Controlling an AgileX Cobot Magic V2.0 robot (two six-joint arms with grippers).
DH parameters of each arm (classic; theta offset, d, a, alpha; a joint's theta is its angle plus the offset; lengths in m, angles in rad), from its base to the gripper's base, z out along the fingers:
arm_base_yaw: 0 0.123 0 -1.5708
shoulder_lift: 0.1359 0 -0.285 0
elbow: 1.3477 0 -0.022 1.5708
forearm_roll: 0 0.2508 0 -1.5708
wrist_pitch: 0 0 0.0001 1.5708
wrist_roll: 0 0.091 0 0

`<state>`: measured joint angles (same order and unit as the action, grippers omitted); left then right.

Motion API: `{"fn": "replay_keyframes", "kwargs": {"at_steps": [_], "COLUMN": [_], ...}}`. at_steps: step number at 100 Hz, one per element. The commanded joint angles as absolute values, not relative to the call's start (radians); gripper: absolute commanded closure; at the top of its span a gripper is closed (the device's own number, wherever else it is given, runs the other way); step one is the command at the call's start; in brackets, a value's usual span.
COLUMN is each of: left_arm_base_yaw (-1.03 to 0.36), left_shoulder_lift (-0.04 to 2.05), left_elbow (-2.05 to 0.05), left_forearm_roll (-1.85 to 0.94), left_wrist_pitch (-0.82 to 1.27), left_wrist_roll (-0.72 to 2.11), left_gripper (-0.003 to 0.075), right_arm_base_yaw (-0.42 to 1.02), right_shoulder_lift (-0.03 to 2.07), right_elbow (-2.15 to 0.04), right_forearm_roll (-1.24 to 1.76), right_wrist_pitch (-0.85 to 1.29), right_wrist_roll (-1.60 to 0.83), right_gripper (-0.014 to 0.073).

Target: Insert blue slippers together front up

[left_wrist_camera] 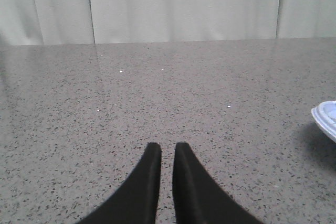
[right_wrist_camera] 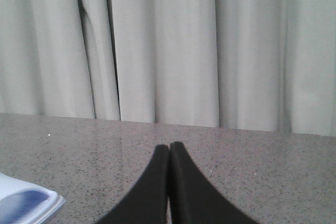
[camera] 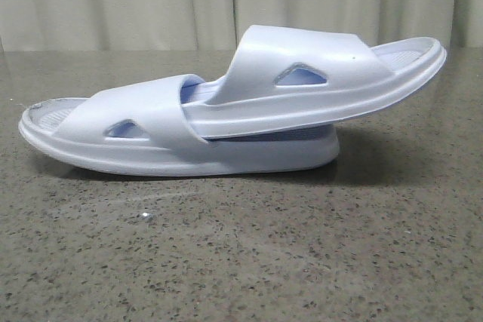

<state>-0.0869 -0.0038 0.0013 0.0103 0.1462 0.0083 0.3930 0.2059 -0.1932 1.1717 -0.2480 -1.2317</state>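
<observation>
speckled grey stone table [camera: 241, 262] runs back to pale curtains [camera: 113, 5]. on it, the lower slipper [camera: 113, 137] lies at left, and the upper slipper [camera: 324, 84] is pushed heel-first under its strap, toe raised at right. nesting looks done, with nothing obvious left. left gripper [left_wrist_camera: 167, 150] hangs off to the side, nearly pressed together, empty; right gripper [right_wrist_camera: 169, 150] pressed together, empty.

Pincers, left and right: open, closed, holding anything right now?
Left pincer: nearly closed, a narrow gap between its black fingers, holding nothing.
Right pincer: closed, black fingertips touching, holding nothing.
</observation>
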Motion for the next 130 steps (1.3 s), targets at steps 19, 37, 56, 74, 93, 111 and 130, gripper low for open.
{"fn": "replay_keyframes", "kwargs": {"at_steps": [19, 37, 56, 74, 93, 111, 130], "left_arm_base_yaw": [-0.084, -0.084, -0.084, -0.084, -0.084, -0.084, -0.084], "left_shoulder_lift": [-0.033, -0.033, -0.033, -0.033, -0.033, -0.033, -0.033], "left_elbow": [0.011, 0.011, 0.011, 0.011, 0.011, 0.011, 0.011], "left_forearm_roll": [0.0, 0.0, 0.0, 0.0, 0.0, 0.0, 0.0], "left_wrist_pitch": [0.074, 0.074, 0.074, 0.074, 0.074, 0.074, 0.074], "left_wrist_roll": [0.0, 0.0, 0.0, 0.0, 0.0, 0.0, 0.0], "left_gripper": [0.0704, 0.0704, 0.0704, 0.0704, 0.0704, 0.0704, 0.0704], "right_arm_base_yaw": [0.392, 0.392, 0.392, 0.392, 0.375, 0.271, 0.124], "right_shoulder_lift": [0.212, 0.212, 0.212, 0.212, 0.212, 0.212, 0.212], "right_elbow": [-0.219, -0.219, -0.219, -0.219, -0.219, -0.217, -0.217], "right_forearm_roll": [1.151, 1.151, 1.151, 1.132, 0.75, 0.519, 0.17], "right_wrist_pitch": [-0.277, -0.277, -0.277, -0.257, -0.184, -0.126, -0.039], "right_wrist_roll": [-1.247, -1.247, -1.247, -1.234, -0.921, -0.644, -0.233], "right_gripper": [0.0701, 0.0701, 0.0701, 0.0701, 0.0701, 0.0701, 0.0701]}}
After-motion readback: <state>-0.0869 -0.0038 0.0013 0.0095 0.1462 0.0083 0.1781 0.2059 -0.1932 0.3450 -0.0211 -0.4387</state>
